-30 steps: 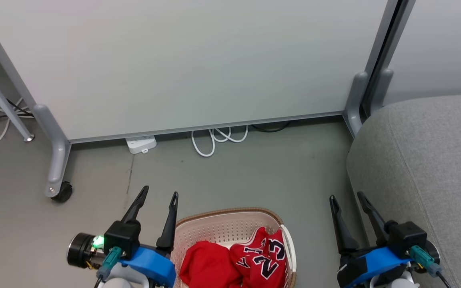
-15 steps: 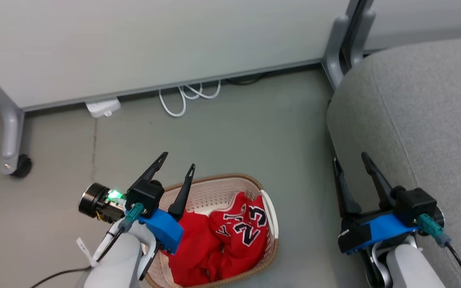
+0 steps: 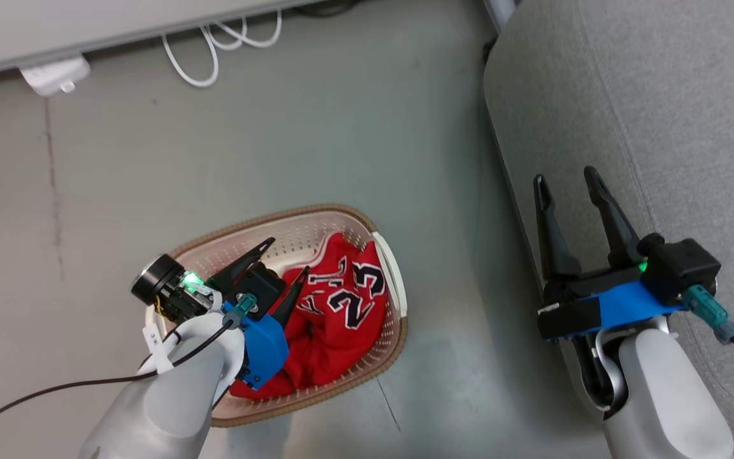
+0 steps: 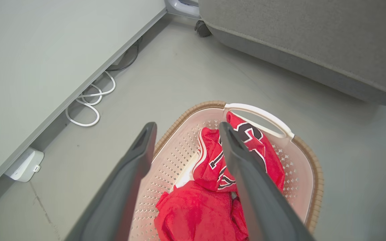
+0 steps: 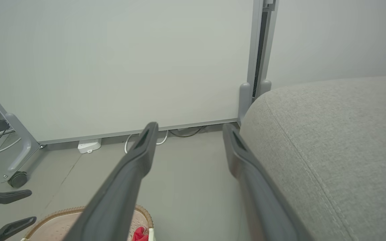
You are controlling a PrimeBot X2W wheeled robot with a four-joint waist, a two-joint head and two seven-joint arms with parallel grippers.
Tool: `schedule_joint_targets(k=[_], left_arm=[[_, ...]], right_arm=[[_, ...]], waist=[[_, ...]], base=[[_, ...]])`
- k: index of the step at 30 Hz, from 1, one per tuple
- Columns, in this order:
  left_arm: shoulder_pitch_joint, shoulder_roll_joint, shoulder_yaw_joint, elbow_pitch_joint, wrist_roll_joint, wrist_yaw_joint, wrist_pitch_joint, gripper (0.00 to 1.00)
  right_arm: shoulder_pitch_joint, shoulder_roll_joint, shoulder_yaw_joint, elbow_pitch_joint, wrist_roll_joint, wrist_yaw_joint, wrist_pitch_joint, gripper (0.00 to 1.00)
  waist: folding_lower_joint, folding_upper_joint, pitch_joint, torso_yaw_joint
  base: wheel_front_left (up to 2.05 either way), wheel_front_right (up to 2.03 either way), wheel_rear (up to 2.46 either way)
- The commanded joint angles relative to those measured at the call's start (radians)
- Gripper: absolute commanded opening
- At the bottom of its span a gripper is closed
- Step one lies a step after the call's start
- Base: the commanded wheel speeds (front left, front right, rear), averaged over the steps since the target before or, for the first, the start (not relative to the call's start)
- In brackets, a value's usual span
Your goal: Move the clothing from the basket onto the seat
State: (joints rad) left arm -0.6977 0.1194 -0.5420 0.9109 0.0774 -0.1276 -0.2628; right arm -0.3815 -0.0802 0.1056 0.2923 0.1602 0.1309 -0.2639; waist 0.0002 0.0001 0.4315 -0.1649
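The basket point(image 3: 265, 217), cream with a brown rim, stands on the grey floor left of the seat point(image 3: 660, 127). Inside lies the clothing: a red jersey point(image 3: 348, 299) marked "23" and a plain red cloth point(image 3: 322, 360) beside it. My left gripper point(image 3: 288, 256) hangs open above the basket's left half, fingers pointing down toward the garments and holding nothing. In the left wrist view the open left gripper point(image 4: 187, 124) frames the jersey point(image 4: 263, 147) and the plain cloth point(image 4: 193, 214). My right gripper point(image 3: 564, 175) is open and empty at the seat's left edge.
A pale partition panel point(image 5: 112, 67) on castered legs point(image 5: 17, 179) closes off the far side. A white power strip point(image 3: 55, 75) and coiled white cable point(image 3: 214, 44) lie at its foot. Bare floor separates basket and seat.
The head camera has tilted down, shifting the whole picture. My left gripper has moved right and down, from beside the basket to over its inside. The right gripper has moved a little too, still by the seat.
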Motion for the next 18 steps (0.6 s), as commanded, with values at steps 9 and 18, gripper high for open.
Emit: schedule_joint_targets(k=[9, 18], left_arm=[[-0.139, 0.027, -0.172, 0.216, 0.004, -0.002, 0.000, 1.00], [-0.218, 0.042, -0.312, 0.340, -0.014, -0.002, 0.047, 1.00]], right_arm=[[-0.105, 0.015, -0.001, -0.031, 0.012, 0.000, -0.001, 1.00], [-0.164, 0.024, 0.001, -0.051, 0.019, 0.000, -0.001, 1.00]], waist=[[-0.0002, -0.0001, 0.197, -0.053], [-0.0002, -0.0001, 0.304, -0.077]], base=[[0.00, 0.00, 0.00], [0.00, 0.00, 0.00]])
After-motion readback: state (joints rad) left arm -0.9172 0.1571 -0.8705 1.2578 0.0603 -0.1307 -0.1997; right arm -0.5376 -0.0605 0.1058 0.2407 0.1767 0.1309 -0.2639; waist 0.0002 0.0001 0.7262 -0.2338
